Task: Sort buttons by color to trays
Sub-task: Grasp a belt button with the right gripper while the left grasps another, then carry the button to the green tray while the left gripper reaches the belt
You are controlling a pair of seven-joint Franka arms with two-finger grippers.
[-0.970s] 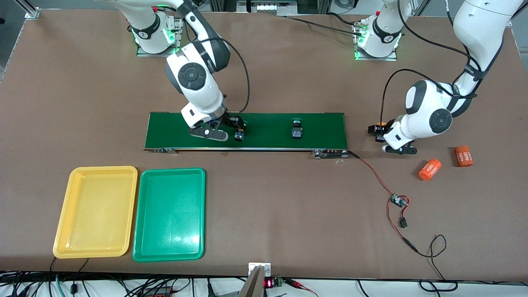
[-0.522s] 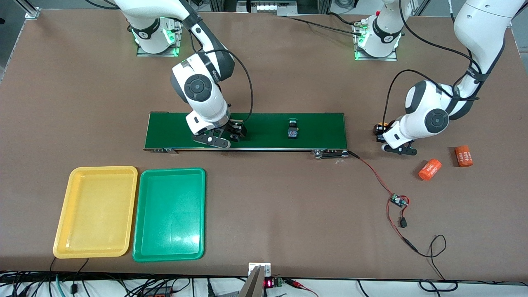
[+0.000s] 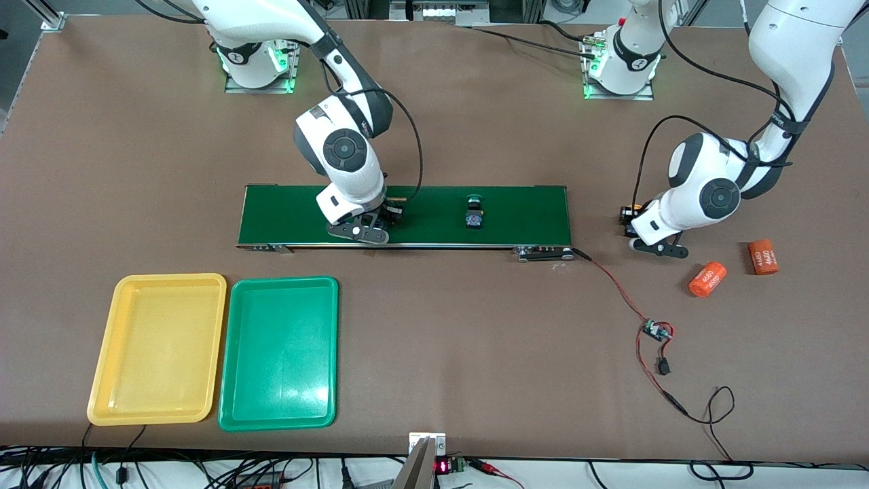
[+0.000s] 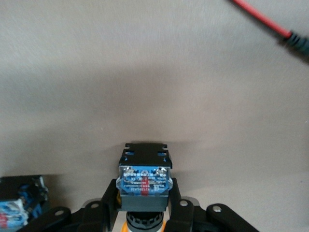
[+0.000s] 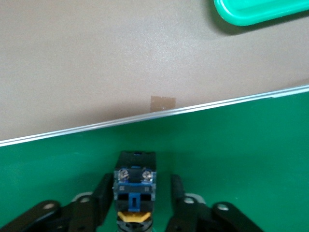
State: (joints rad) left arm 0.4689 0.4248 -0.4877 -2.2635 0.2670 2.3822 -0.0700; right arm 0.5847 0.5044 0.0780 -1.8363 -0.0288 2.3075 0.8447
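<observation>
- Buttons, four counted. A yellow-capped button and a green-capped button are on the conveyor belt, well apart. An orange-capped button and a fourth button are off the belt's end toward the left arm. I cannot tell the fourth one's cap colour.
- Right gripper: low on the belt with its jaws astride the yellow-capped button. A gap shows at one finger, so it has no grip yet.
- Left gripper: down at the table, fingers pressed on both sides of the orange-capped button's black body. The fourth button lies just beside it.
- Trays, two: yellow tray and green tray. They sit side by side near the front edge at the right arm's end, nearer the camera than the belt.
- Orange cylinders, two, lie near the left gripper and nearer the camera.
- Edges: the yellow-capped button sits close to the belt's near rail. A red wire runs from the belt's end toward the camera.
- Room: open brown table lies between the belt and the trays.
</observation>
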